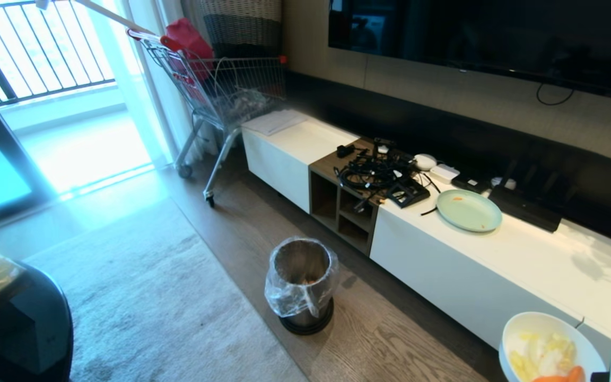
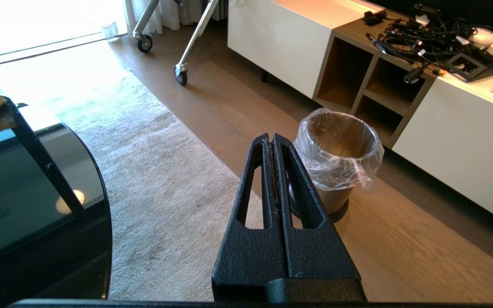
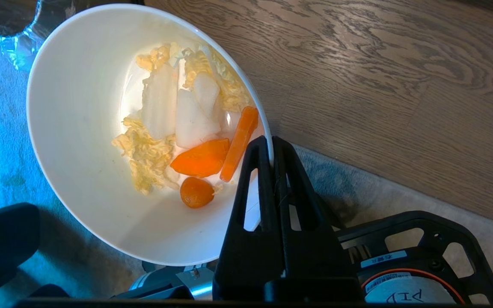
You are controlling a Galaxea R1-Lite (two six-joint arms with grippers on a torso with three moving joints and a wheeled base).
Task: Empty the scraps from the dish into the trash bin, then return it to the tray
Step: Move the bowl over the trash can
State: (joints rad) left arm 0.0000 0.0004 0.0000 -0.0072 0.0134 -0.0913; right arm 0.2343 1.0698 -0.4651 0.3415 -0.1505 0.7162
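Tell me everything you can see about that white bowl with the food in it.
The round, deep, glossy white bowl looks ceramic and is held off the ground over floor and rug. The right gripper is shut on its rim, one finger inside, one outside. It holds pale yellow and white food chunks with orange carrot pieces, lying together toward the gripped side. In the head view it shows at the lower right, apart from the steel trash bin.
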